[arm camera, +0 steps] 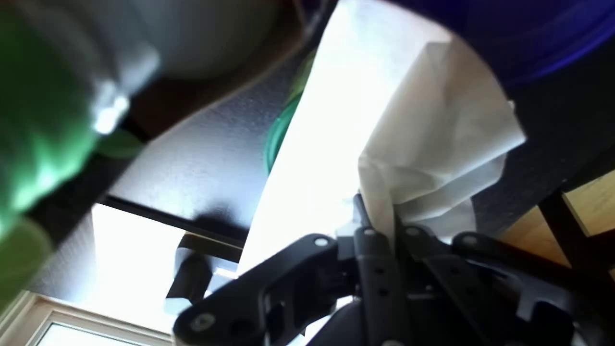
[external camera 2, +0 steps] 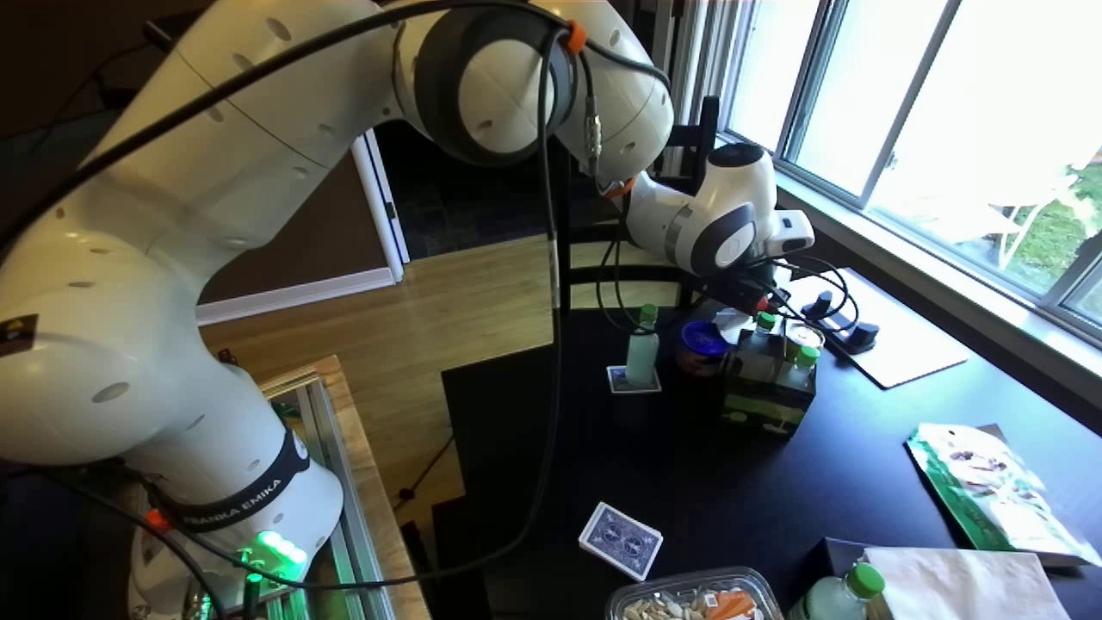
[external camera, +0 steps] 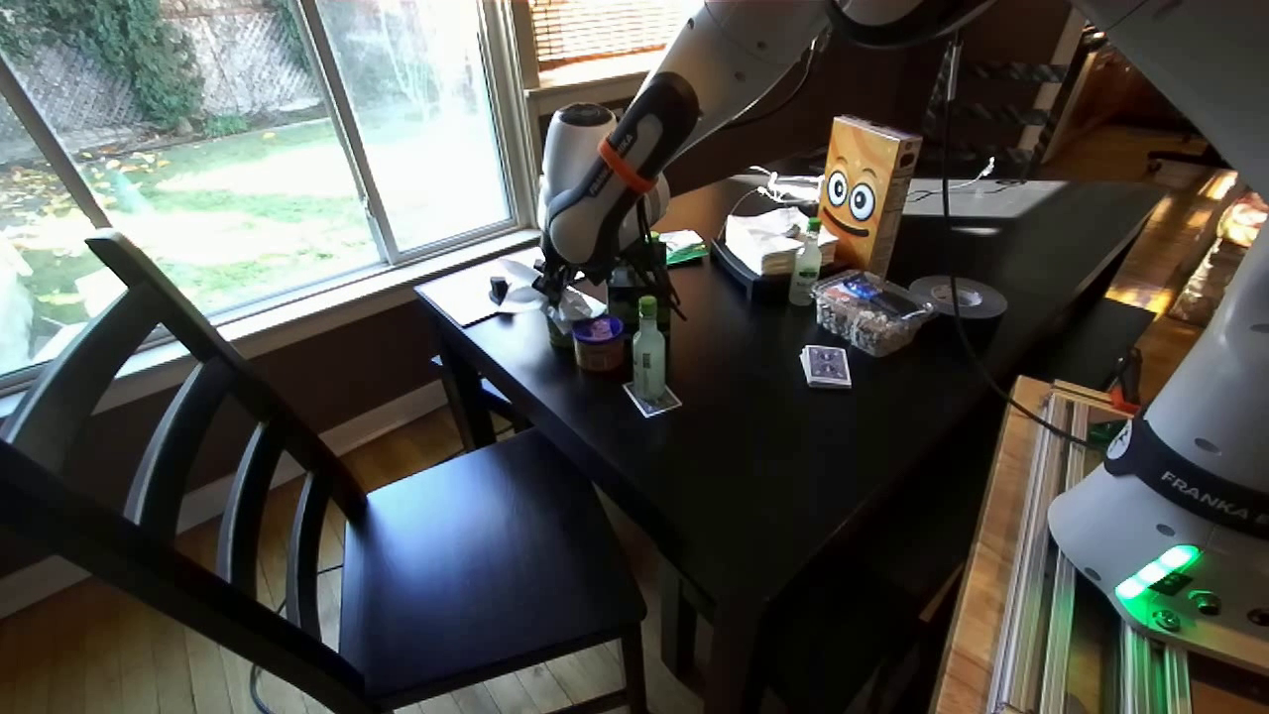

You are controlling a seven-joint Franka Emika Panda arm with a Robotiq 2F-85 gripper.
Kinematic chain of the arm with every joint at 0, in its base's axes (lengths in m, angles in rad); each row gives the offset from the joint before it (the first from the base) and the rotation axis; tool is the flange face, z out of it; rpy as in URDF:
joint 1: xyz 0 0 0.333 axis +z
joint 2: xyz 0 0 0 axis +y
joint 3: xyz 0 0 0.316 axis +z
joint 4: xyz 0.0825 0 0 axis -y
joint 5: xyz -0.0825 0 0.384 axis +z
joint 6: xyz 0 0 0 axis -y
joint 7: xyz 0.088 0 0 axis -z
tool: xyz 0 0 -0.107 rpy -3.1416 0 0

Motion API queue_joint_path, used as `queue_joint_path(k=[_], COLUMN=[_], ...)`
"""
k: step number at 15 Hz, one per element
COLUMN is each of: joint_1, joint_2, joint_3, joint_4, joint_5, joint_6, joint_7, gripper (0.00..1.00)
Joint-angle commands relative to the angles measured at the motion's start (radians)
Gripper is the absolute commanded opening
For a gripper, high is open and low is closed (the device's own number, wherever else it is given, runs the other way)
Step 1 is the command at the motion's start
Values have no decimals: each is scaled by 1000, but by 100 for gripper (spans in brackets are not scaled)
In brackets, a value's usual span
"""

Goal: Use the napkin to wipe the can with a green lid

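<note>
While pinching the napkin [arm camera: 375, 139] in the end effector [arm camera: 390, 233], hangs low over the table [external camera: 753, 476], near the tub [external camera: 599, 347] and the bottle [external camera: 648, 352] upright on a card [external camera: 661, 405]. Has, apparently, the can [arm camera: 276, 137] behind the napkin in the wrist view, mostly covered, with a green edge in sight; cannot tell whether touching.

Home dining area: table [external camera: 734, 461], chair [external camera: 486, 555], window [external camera: 342, 129] onto lawn [external camera: 238, 188]

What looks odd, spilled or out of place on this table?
In both exterior views, a green-capped bottle stands on what looks like a playing card, an odd base for it, while the card stack lies apart. I see no spill.
</note>
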Motion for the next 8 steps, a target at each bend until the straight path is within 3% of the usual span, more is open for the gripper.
queue_joint_path(k=[1,4,8], joint_1=[-25,-35,-12], joint_2=[-20,-47,-87], joint_3=[62,84,33], joint_4=[-54,-78,-101], joint_5=[17,22,19], joint_6=[52,-7,-101], joint_7=[-37,-39,5], gripper=[1,1,1])
